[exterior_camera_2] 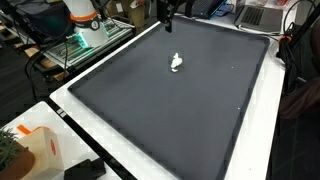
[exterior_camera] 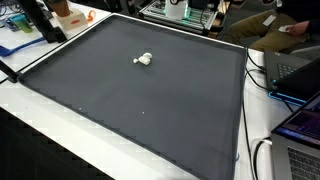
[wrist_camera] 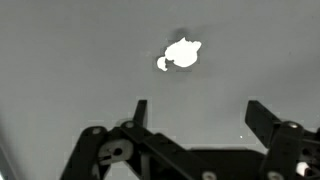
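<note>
Apparently mid-approach: the spread, empty end effector (wrist_camera: 197, 108) hangs short of the small white object (wrist_camera: 181, 54), needing centring over it, then descent.

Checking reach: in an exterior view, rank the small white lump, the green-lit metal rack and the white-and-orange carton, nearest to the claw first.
From the open claw, at the far edge of the dark grey mat:
1. Small white lump, on the mat, just ahead.
2. Green-lit metal rack, off the mat's side.
3. White-and-orange carton, beyond the mat's near corner.
</note>
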Controlling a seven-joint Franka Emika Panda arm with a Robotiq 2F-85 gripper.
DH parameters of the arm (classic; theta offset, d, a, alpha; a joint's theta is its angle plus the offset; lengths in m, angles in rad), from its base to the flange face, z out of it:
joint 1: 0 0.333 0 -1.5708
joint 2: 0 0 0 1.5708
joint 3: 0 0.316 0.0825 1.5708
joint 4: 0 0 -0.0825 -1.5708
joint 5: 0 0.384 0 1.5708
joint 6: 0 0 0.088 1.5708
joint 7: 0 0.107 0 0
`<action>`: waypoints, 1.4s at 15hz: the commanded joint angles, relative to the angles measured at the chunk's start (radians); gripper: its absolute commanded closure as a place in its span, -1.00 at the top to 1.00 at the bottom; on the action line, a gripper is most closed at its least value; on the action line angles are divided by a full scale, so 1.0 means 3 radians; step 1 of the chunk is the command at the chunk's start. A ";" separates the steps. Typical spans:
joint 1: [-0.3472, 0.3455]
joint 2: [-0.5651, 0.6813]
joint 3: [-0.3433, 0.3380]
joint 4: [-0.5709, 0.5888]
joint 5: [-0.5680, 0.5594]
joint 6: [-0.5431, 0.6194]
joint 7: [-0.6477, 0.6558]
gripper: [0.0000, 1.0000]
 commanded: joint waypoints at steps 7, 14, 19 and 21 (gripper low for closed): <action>-0.0020 0.1169 -0.0004 0.1555 -0.0094 -0.1091 0.0115 1.00; -0.0030 0.1423 0.0024 0.1895 -0.0042 -0.1342 0.0047 1.00; 0.0003 0.1599 0.0018 0.2071 -0.0035 -0.1568 0.0280 1.00; 0.0007 0.1702 0.0032 0.2159 -0.0021 -0.1635 0.0298 1.00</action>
